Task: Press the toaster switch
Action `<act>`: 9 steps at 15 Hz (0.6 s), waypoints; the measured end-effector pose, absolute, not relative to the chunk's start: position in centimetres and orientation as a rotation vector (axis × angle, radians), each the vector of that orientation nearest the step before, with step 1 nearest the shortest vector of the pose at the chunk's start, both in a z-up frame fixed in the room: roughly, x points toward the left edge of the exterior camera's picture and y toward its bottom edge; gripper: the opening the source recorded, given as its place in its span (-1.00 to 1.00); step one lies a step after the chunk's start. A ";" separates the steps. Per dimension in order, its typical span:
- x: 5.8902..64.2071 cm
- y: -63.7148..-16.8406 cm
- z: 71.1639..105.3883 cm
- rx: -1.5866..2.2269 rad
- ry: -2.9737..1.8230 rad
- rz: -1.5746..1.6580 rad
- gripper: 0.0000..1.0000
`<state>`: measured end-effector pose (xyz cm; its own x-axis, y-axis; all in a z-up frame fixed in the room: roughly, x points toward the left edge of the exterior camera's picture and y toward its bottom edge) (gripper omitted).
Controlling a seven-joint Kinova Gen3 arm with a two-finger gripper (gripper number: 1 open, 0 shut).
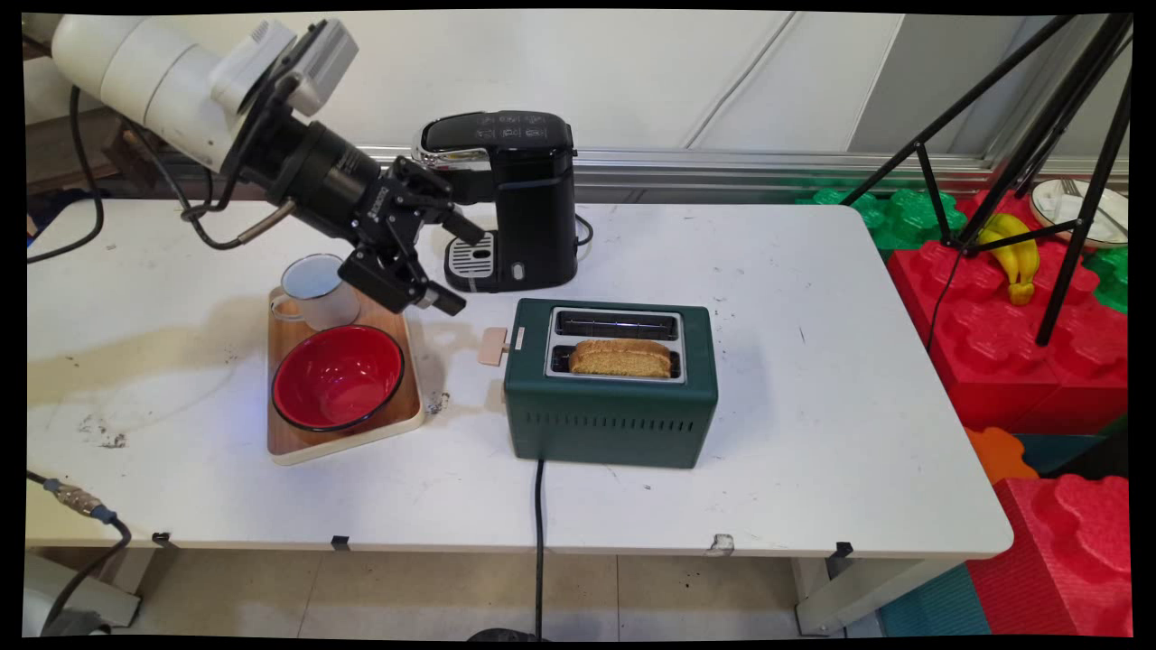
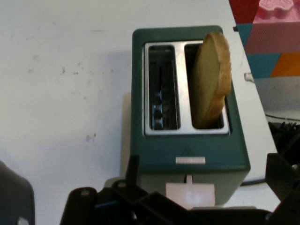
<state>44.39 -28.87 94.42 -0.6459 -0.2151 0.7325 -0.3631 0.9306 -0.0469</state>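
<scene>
From my end the gripper [image 1: 456,264] is hanging over the table [image 1: 813,379] between the wooden tray [image 1: 287,433] and the coffee machine [image 1: 515,194], pointing right toward the green toaster [image 1: 605,415]. Its 2 fingers are spread wide with nothing between them. The toaster has 2 slots: the far one is bare, the near one has a slice of bread [image 1: 621,357] poking up. In the hand view the toaster's pale lever [image 2: 190,194] sits just past the fingers, not touching. On the tray there's a red bowl [image 1: 337,377] and a white mug [image 1: 318,291], right beside the gripper.
</scene>
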 end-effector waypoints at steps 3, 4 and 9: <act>44.9 -28.9 93.4 0.419 -2.305 0.240 1.00; 45.0 -29.1 93.0 0.422 -2.307 0.241 1.00; 44.9 -29.7 91.4 0.431 -2.312 0.242 1.00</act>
<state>44.90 -29.73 91.43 -0.6562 -0.2335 0.7176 -0.3767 0.9253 -0.0434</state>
